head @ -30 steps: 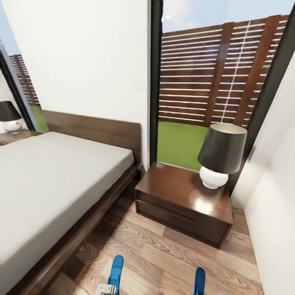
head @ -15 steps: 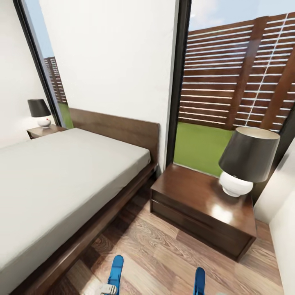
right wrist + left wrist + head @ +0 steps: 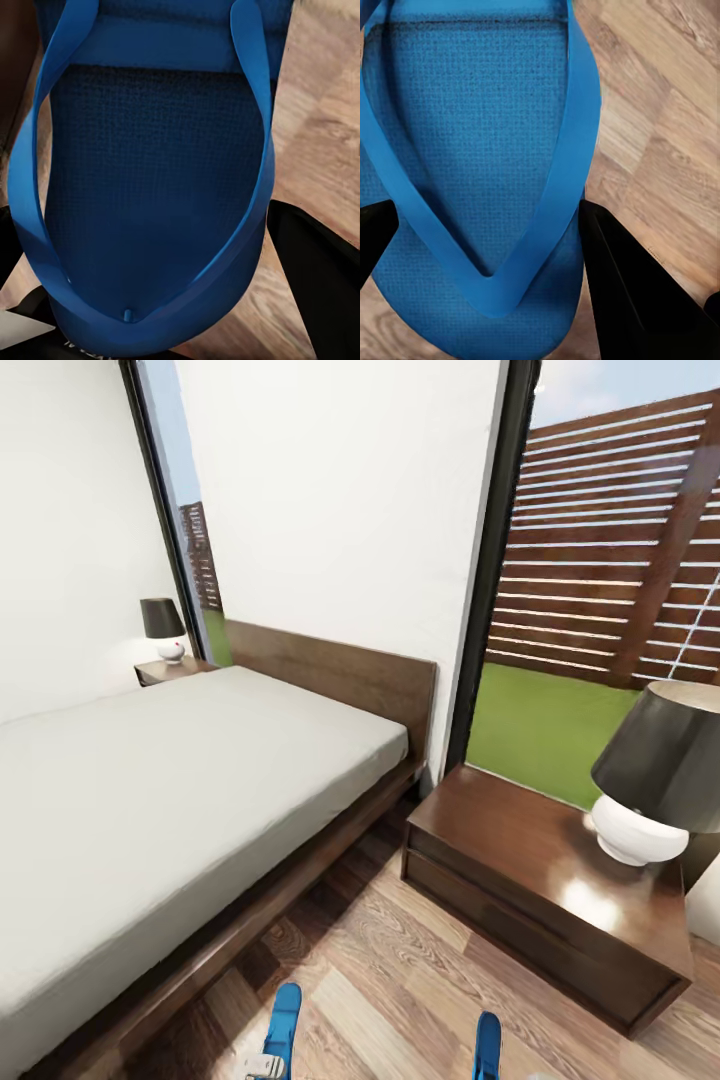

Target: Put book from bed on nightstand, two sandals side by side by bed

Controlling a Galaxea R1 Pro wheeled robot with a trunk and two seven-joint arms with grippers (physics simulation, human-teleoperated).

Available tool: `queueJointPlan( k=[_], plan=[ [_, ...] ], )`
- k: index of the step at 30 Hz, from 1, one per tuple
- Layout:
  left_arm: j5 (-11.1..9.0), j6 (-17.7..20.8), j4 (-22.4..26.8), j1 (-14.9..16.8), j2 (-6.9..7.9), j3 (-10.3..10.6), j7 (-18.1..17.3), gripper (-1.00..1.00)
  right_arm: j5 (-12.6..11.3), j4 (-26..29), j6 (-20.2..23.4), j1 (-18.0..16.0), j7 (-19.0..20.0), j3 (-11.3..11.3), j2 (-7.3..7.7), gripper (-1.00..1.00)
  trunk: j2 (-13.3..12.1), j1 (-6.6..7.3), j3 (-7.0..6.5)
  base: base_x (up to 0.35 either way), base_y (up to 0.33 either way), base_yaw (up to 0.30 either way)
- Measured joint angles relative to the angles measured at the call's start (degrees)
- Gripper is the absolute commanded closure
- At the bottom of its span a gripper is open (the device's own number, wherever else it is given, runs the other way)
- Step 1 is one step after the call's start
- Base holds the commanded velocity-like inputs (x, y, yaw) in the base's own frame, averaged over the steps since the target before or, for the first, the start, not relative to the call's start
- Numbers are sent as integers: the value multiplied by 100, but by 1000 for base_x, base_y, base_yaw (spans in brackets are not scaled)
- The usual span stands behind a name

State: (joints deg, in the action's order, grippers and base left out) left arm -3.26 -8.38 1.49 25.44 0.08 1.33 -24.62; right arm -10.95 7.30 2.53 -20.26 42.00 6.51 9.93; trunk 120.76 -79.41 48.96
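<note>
Two sandals (image 3: 283,1020) (image 3: 487,1045) (blue), each gripped, long axes pointing toward nightstand (image 3: 545,880).

Head cam: high, angled down over bed (image 3: 180,780) toward headboard wall. Wrist cams: very close on one sandal (image 3: 480,172) each (image 3: 150,195), floor (image 3: 400,980) shared.

Bed (image 3: 170,780) across the left of the frame, nightstand (image 3: 530,860) at right beside its headboard, lamp (image 3: 655,780) on it, second nightstand (image 3: 165,670) with lamp behind the bed, two sandals (image 3: 284,1025) at the bottom edge.
</note>
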Motion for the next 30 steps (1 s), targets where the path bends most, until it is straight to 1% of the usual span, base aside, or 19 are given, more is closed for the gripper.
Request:
queueJointPlan(
  k=[6, 30],
  plan=[
    [0, 0, 0, 0, 0, 2, 0, 100, 3, 0, 0, -1, 2, 0, 0, 100, 0, 2, 0, -98, 0, 288],
    [-1, 0, 0, 0, 0, 1, 0, 100, 7, 0, 0, -2, 2, 1, 0, 100, 0, 2, 0, -2, 0, 288]
  ],
)
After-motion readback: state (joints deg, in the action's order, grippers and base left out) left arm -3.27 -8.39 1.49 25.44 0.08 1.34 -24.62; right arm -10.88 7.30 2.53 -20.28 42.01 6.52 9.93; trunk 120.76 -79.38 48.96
